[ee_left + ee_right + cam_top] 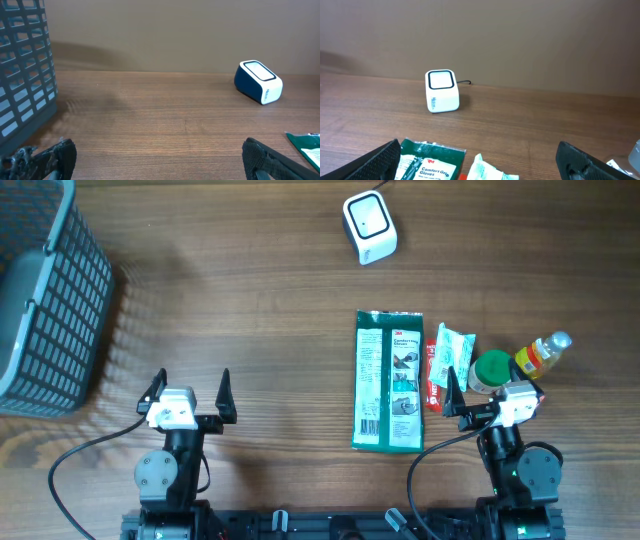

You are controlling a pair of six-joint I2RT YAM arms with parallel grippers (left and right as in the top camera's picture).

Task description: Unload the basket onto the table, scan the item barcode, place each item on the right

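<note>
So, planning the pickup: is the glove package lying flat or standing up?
Flat: the glove package shows its whole printed face to the overhead camera.

Wood-grain table (260, 290); plain tan wall (150, 30) behind; light soft, probably from overhead.

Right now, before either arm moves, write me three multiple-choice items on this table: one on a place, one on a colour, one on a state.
1. The white-and-navy box-shaped scanner sits: A) on the wooden table's far side, beyond the flat green glove packet; B) at the near edge; C) at the left edge.
2. The plastic lattice basket is: A) red; B) white; C) grey.
3. The left gripper and right gripper are: A) both shut; B) both open; C) left shut, right open.
Key: 1A, overhead it lies past the packet's far end; 2C, its walls are grey; 3B, each wrist view shows jaws spread wide.
</note>
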